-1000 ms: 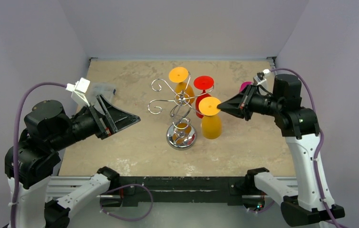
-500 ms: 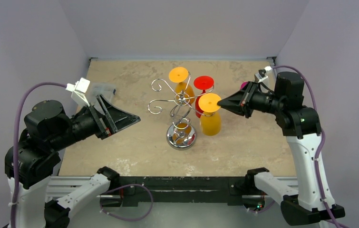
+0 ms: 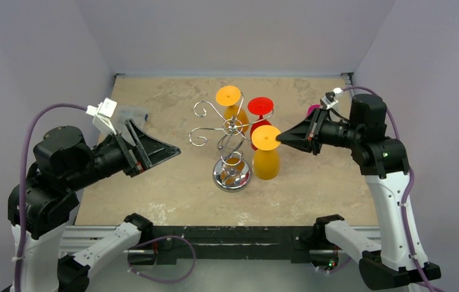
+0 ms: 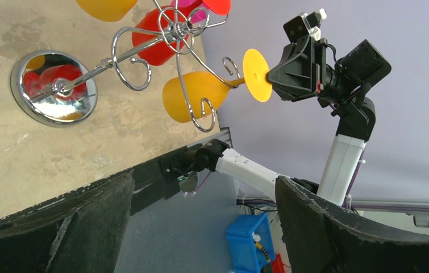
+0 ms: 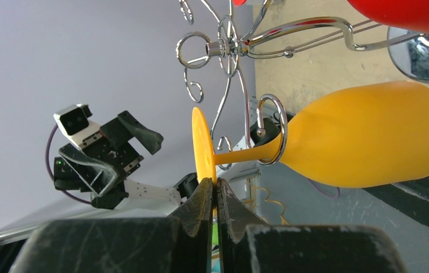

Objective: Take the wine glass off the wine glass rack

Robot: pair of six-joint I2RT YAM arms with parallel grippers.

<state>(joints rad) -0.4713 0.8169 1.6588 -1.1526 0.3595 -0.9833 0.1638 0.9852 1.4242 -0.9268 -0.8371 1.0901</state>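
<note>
The chrome wine glass rack point(image 3: 231, 131) stands mid-table on its round base point(image 3: 231, 176). A yellow wine glass point(image 3: 266, 161) hangs upside down on its right side. Its stem sits inside a curled arm point(image 5: 271, 131) of the rack. My right gripper point(image 3: 279, 139) is shut on the rim of that glass's flat foot point(image 5: 203, 145); the bowl point(image 5: 371, 136) hangs beyond the hook. My left gripper point(image 3: 163, 132) stays open and empty to the left of the rack, well apart from it, and its fingers point(image 4: 58, 227) frame the scene.
An orange glass point(image 3: 230, 97) and a red glass point(image 3: 259, 109) also hang on the rack, behind the yellow one. Something magenta point(image 3: 313, 111) shows behind my right gripper. Purple walls close in the table on three sides.
My right gripper barely moved with the yellow glass's foot; the bowl stayed almost in place. The left arm barely moved.
</note>
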